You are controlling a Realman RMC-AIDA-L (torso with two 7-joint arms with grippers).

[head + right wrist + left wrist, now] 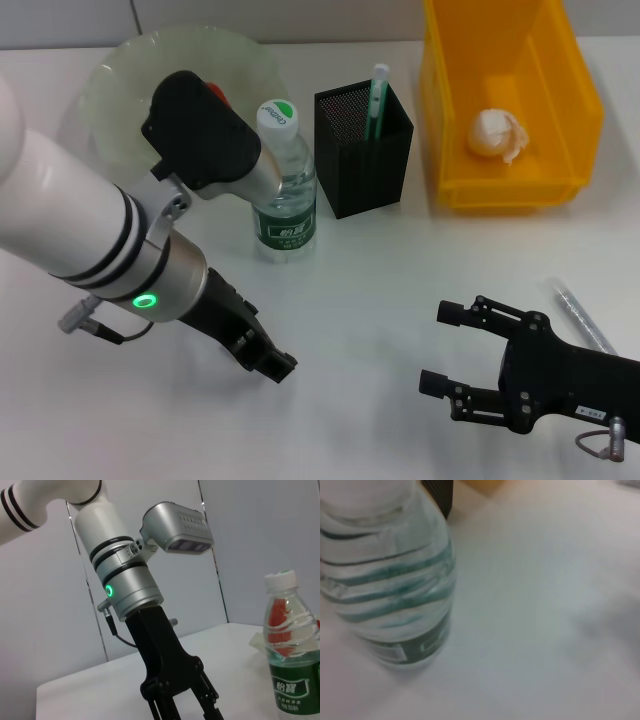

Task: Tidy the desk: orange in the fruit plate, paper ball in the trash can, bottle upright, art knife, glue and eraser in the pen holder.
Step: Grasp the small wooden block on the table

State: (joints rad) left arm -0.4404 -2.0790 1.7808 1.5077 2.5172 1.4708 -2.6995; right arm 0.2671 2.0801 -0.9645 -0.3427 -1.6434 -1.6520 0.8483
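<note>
Yellow trash can (455,150); black mesh pen holder (372,170); green-labelled, white-capped bottle (284,190); pale-green fruit plate (120,80); white paper ball (495,135)

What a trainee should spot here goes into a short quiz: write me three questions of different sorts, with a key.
1. True or false: the bottle lies on its side.
2. The paper ball sits in the: A) fruit plate B) trash can C) pen holder
3. Fill in: the right gripper, low over the desk across from the left gripper, is ____.

Key: 1 false, it stands upright; 2 B; 3 open.
</note>
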